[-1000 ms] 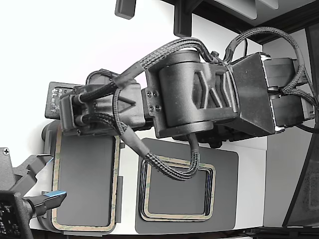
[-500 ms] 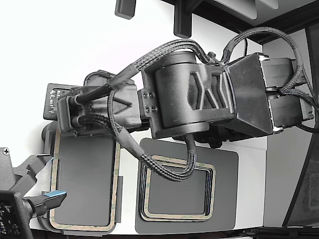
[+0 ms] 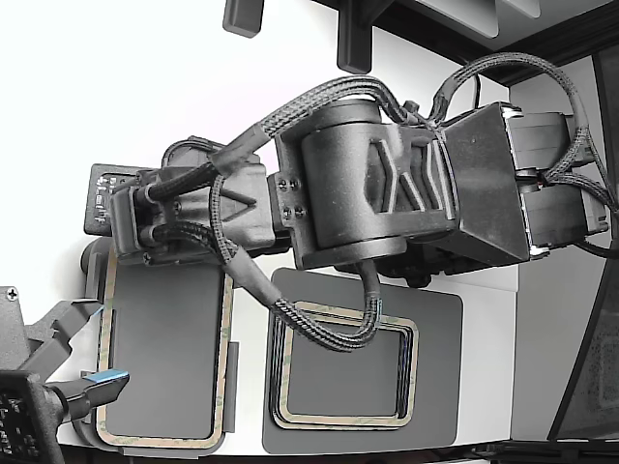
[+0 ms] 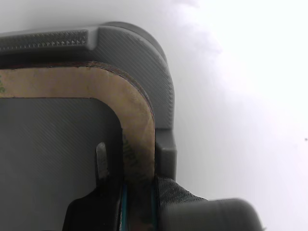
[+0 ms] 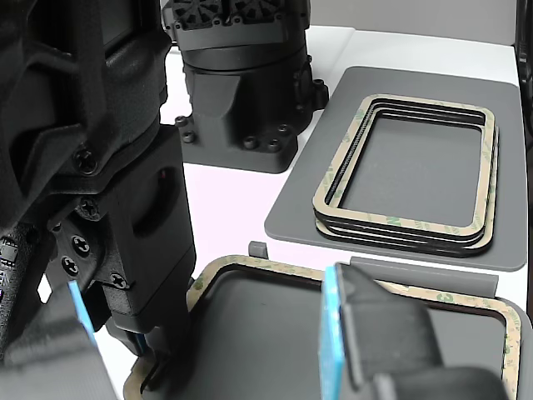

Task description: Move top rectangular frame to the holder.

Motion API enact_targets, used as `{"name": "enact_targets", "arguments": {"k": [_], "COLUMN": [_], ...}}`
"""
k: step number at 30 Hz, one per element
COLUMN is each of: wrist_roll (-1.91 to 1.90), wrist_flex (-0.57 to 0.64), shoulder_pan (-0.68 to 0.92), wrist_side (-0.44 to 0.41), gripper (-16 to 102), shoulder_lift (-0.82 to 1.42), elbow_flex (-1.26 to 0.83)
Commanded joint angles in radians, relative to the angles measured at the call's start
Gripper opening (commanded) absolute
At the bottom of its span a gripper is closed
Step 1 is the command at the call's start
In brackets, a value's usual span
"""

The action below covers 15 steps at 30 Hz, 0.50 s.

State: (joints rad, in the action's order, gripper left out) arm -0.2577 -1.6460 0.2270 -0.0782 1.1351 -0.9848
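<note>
Tan-beige and thin, the top rectangular frame (image 3: 164, 356) lies flat on the holder (image 3: 94, 266), its border following the holder's rounded outline. In the wrist view the frame's corner (image 4: 132, 113) curves just inside the holder's light grey rim (image 4: 154, 72), with a narrow strip of rim showing outside it and a small raised tab (image 4: 101, 159) just inside the band. The gripper (image 4: 139, 207) sits on one short end of the frame: dark fingers (image 4: 183, 199) lie on either side of the tan band where it runs between them, blue pads against it, so they look clamped on the frame edge.

Beyond the holder's rim the white table (image 4: 240, 120) is bare and open beside the fingers. Well apart from them, at the exterior view's right, a dark grey mat (image 3: 440, 387) carries a stack of frames (image 3: 343, 420) alike, edges roughly aligned; a black cable (image 3: 319, 329) loops across that stack.

Only the other view shows the stack's layered edges (image 5: 400, 229), the frame's far side (image 5: 466, 300) seated on the holder, and a second arm's blue-padded finger (image 5: 333, 333) close in front of the lens
</note>
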Motion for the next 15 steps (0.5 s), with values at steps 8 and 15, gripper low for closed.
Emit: {"name": "enact_targets", "arguments": {"k": [8,15], "wrist_roll": [0.002,0.006], "wrist_flex": [-0.008,-0.005], "shoulder_pan": [-0.011,-0.011], "wrist_side": [0.003,0.008], "gripper": [-11,-11], "shoulder_lift": [0.025,0.025], "elbow_flex": [0.026,0.026]}}
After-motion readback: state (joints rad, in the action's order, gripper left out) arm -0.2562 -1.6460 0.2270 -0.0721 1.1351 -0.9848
